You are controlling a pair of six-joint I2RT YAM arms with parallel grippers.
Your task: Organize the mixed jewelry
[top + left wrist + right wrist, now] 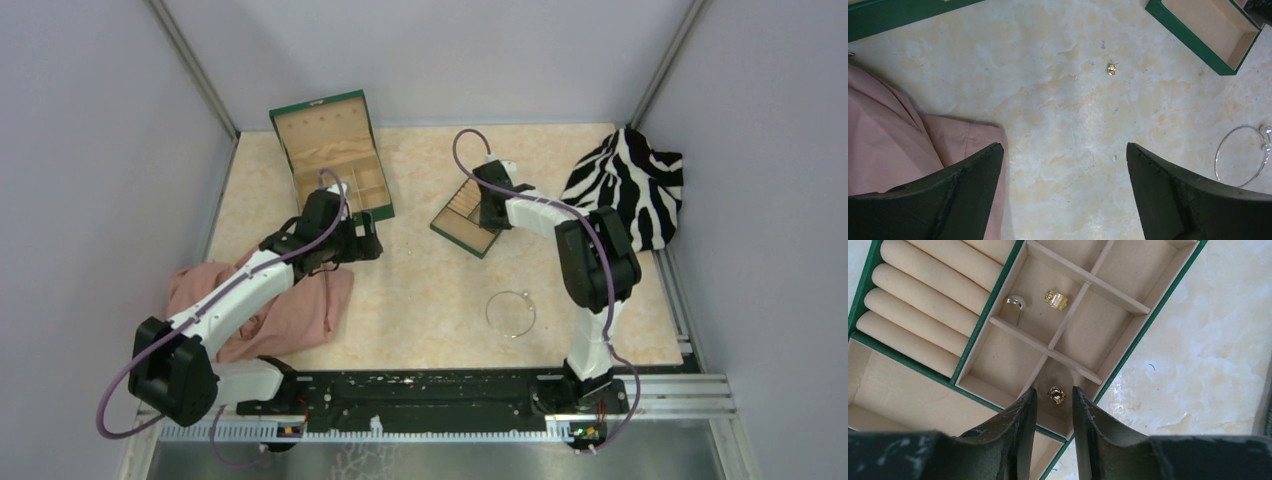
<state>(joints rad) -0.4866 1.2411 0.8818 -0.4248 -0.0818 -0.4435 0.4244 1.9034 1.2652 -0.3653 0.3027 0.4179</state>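
My right gripper (1054, 389) hangs over the tan compartment tray (1128, 347), jaws a little apart and open. A small gold piece (1056, 394) lies on the floor of the nearest compartment between the tips, touched by neither finger. Another compartment holds a pale ring (1014, 302) and a gold band (1056, 299). My left gripper (1063, 146) is wide open above bare table. One gold piece (1111, 68) lies on the table ahead of it. The thin silvery hoop (511, 312) rests on the table near the right arm and also shows as the hoop (1243, 155) in the left wrist view.
A green box (335, 160) lined tan stands open at the back left. A pink cloth (280, 310) lies crumpled under the left arm. A zebra-striped cloth (630, 185) sits at the back right. The tray (468, 215) lies mid-table, under the right gripper (490, 210).
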